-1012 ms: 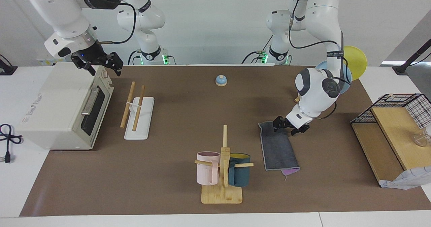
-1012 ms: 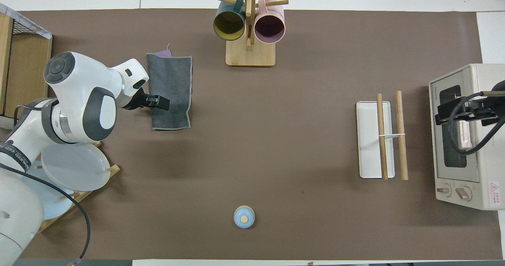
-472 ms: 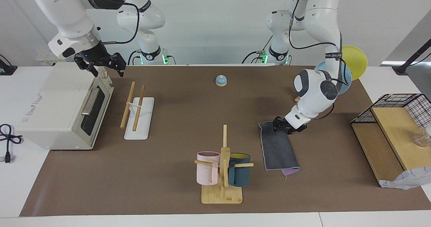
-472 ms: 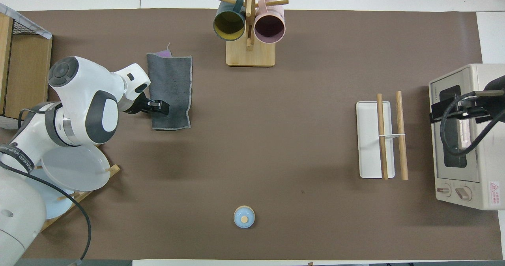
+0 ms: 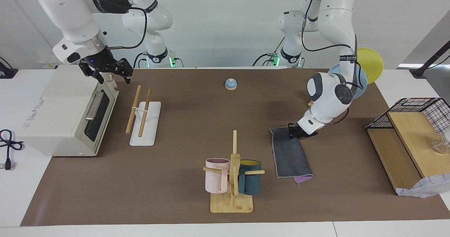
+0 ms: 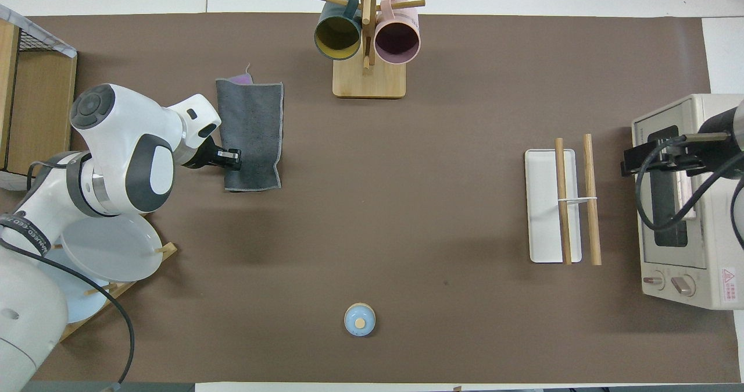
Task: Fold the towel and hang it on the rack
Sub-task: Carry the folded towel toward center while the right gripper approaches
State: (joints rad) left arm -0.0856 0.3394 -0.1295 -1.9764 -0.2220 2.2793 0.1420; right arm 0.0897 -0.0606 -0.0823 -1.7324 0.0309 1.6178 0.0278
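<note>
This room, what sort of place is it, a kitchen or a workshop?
Most likely a robot lab staged as a kitchen. A toaster oven, a mug tree with two mugs and plates on a stand sit on a brown mat, between two white robot arms fixed at the table's edge.

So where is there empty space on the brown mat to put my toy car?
The widest bare patch lies between the small blue bell, the folded grey towel and the white-based wooden dowel rack. It is crowded around the bamboo mug tree and where the left gripper meets the towel.
</note>
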